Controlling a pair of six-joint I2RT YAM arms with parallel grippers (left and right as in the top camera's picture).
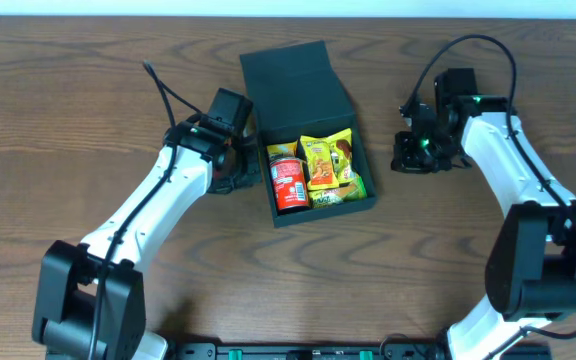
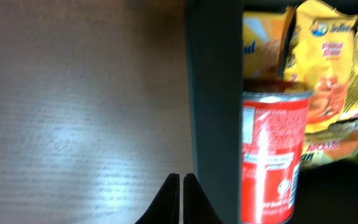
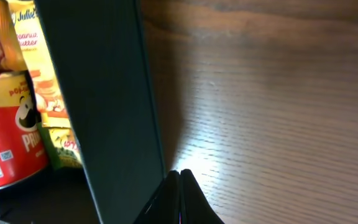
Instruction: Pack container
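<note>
1. Four or so items already sit inside the container (image 2: 215, 93), which rests at the middle of the counter (image 1: 68, 100): a red can (image 1: 288, 183) along its left wall, yellow snack packets (image 1: 328, 158) beside the can, and a green packet (image 1: 353, 188) at its front right corner.
2. No loose items show on the counter around the container, so the filling looks done.
3. The flap lid (image 1: 293, 75) lies folded back behind the container; closing it is probably what is left.
4. The left gripper (image 2: 181, 186) is just outside the container's left wall, fingers pressed together and holding nothing.
5. The right gripper (image 3: 179, 180) is close to the container's right wall, on the outside, also pinched closed and empty.
</note>
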